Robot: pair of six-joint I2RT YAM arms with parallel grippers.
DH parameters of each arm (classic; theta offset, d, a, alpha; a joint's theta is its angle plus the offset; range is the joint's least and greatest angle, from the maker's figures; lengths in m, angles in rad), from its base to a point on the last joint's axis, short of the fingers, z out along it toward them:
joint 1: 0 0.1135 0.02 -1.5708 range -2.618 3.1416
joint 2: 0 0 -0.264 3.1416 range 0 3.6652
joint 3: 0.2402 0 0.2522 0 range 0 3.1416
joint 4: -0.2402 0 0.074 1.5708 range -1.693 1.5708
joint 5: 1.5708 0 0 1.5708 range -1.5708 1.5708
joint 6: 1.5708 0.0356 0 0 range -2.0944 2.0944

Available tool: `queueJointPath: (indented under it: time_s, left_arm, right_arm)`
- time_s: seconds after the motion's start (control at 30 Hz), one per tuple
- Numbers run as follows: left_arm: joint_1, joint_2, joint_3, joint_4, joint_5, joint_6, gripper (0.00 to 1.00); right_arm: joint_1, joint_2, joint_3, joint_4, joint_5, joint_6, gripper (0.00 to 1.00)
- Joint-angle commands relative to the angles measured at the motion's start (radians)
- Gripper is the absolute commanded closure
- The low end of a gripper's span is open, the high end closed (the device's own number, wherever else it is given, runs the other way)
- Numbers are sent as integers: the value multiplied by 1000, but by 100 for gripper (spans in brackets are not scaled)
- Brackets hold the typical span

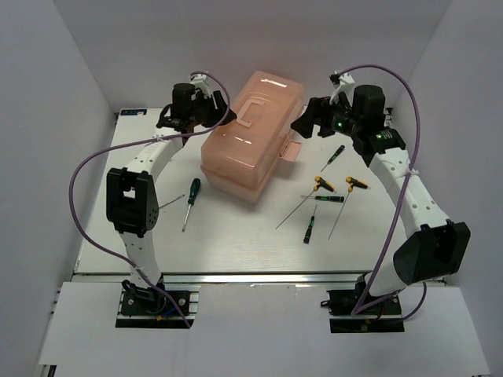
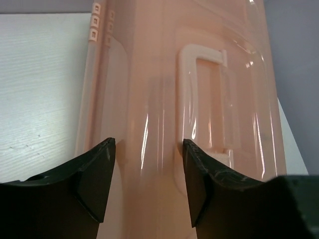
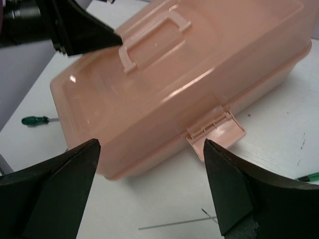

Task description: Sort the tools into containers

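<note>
Left gripper (image 2: 147, 149) and right gripper (image 3: 152, 149), jaws spread and empty, flank the closed translucent salmon-pink plastic toolbox (image 1: 250, 133). Brace the lid and lift the front latch (image 3: 217, 132) fully clear.

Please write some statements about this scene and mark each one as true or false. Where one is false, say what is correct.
1. The toolbox is closed. True.
2. The right gripper holds a screwdriver. False: its jaws stand open and empty, facing the front latch, which sticks outward.
3. More screwdrivers lie on the robot's right of the toolbox than on its left. True.
4. One screwdriver lies on top of the toolbox. False: all those in view lie on the table.
5. The jaws of the left gripper stand apart. True.
</note>
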Motion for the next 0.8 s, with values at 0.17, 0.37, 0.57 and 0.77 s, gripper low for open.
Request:
queueJointPath:
  time_s: [0.17, 0.37, 0.57, 0.77]
  left_arm:
    - [-155, -210, -415, -92, 11, 76, 47]
    - [-204, -394, -696, 34, -3, -11, 49]
    - [-247, -443, -759, 65, -52, -91, 45]
    - [-247, -460, -700, 37, -193, -151, 34]
  right_arm:
    - [19, 134, 181, 81, 4, 110, 11]
    - [83, 193, 218, 75, 7, 93, 15]
    - [196, 187, 190, 55, 70, 133, 42]
    - [250, 118, 106, 7, 163, 244, 39]
